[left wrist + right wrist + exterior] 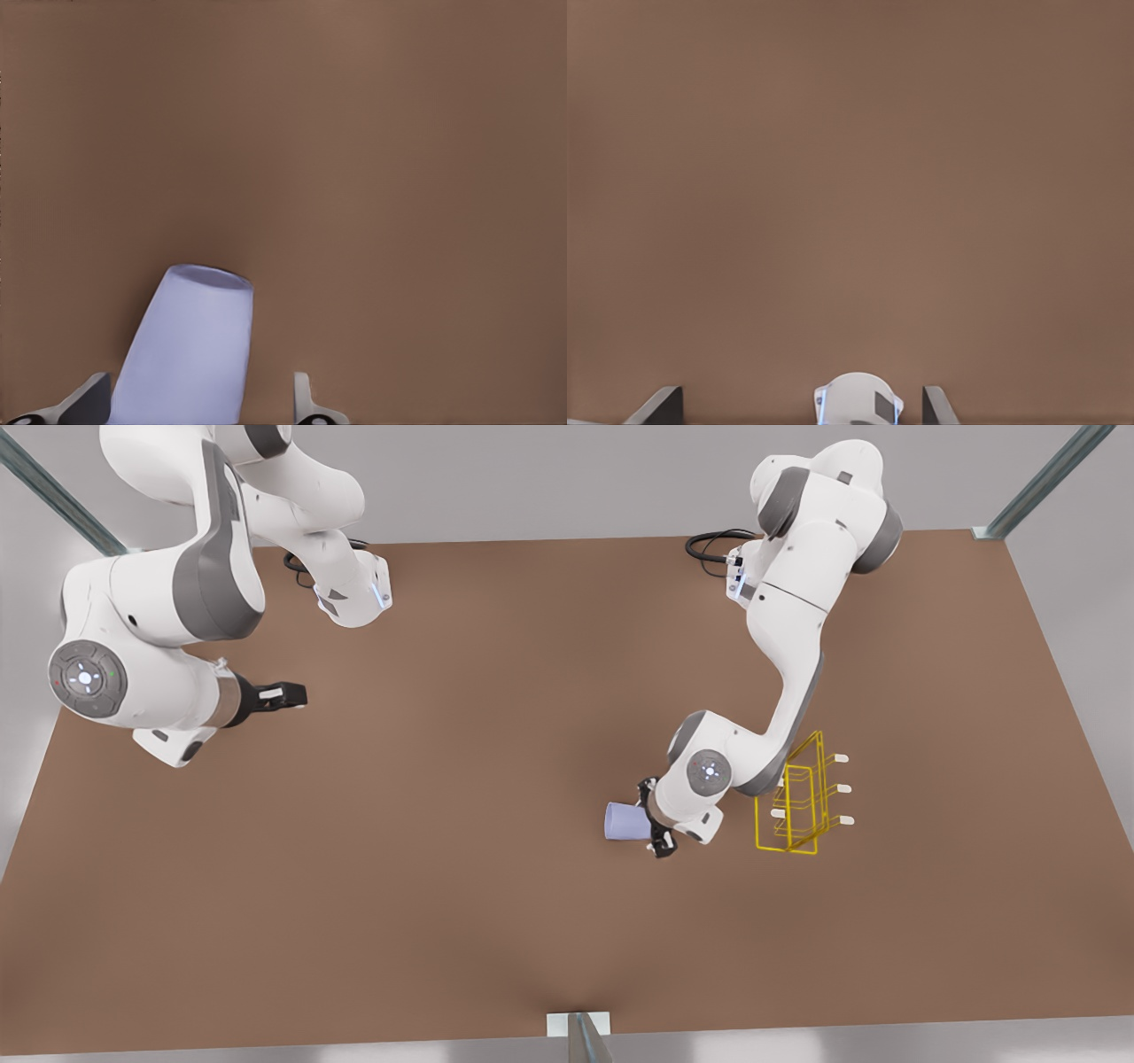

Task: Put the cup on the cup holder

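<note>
Beside the holder (802,797), left: cup (625,821) between left gripper's (653,818) spread jaws, one side apart.
Far left: right gripper (297,695) waits above bench (461,735), jaws spread.

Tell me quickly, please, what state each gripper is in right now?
Left gripper: open around the cup, a gap showing beside one finger, not clamped.
Right gripper: open, holding nothing, waiting over the table.

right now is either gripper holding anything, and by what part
The left gripper straddles the cup's narrow end with its fingers apart, one clear of the wall: not gripped yet. The right gripper waits empty.
</note>
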Robot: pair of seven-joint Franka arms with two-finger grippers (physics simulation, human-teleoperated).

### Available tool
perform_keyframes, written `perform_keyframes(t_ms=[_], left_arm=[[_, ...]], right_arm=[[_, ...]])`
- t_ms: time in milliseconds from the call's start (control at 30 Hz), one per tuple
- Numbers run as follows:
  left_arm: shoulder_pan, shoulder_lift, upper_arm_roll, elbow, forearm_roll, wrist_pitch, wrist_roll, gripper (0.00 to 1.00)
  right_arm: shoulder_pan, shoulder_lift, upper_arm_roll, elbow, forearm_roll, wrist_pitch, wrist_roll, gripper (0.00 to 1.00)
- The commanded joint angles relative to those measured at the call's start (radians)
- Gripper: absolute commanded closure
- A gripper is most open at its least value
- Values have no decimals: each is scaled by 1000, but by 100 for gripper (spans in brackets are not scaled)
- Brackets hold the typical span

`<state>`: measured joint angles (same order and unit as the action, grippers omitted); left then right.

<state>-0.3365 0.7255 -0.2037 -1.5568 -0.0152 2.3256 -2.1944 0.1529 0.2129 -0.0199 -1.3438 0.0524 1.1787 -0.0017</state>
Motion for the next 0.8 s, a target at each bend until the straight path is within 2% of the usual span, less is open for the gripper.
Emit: perform_keyframes(t_ms=[0, 133, 300, 567, 767], left_arm=[[-1, -3, -8, -20, -8, -35, 398, 0], [-1, -1, -14, -35, -8, -49, 461, 0], [-1, 6, -14, -35, -54, 3, 449, 0], [-1, 15, -14, -31, -85, 28, 325, 0], [-1, 63, -11, 35, -81, 26, 217, 0]], right_arm=[[-1, 3, 0, 2, 1, -1, 12, 0], [8, 11, 3, 17, -8, 58, 43, 0], [24, 8, 3, 31, -172, 93, 65, 0], [16, 9, 3, 28, -183, 87, 58, 0], [25, 19, 5, 26, -207, 91, 55, 0]])
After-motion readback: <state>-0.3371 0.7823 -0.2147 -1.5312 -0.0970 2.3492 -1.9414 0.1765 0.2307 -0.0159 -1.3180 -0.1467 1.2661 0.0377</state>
